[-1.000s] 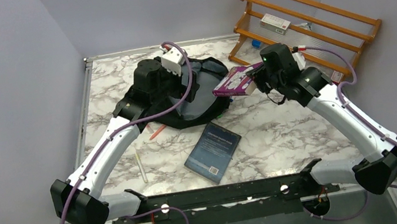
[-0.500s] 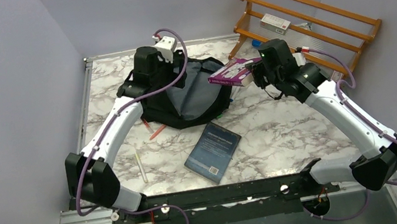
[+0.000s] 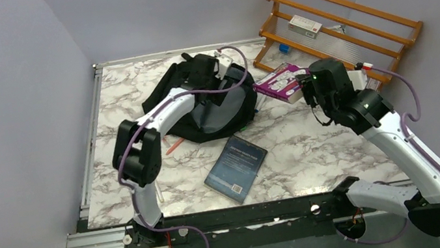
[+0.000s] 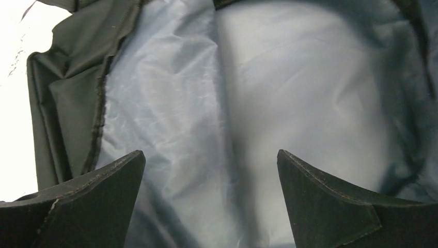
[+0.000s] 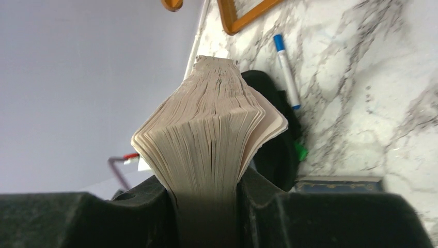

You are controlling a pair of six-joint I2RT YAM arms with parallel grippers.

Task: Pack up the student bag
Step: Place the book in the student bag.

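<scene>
We find the black backpack (image 3: 182, 129) lying at the far middle of the marble table (image 3: 326, 147), its mouth open and grey lining showing. The left gripper (image 4: 210, 155) hangs over that lining, jaws wide apart, nothing between them. The right gripper (image 5: 206, 191) is clamped on a thick purple-covered book (image 3: 278, 82), just beside the backpack's right edge. A dark blue book (image 3: 236, 168) lies flat, nearer the bases.

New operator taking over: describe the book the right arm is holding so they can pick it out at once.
Find the black student bag lying open mid-table, with the wooden rack behind its right side. Between them the right gripper clamps a thick book. Its cover is purple, unlike the dark blue book lying flat nearer the arm bases.
</scene>
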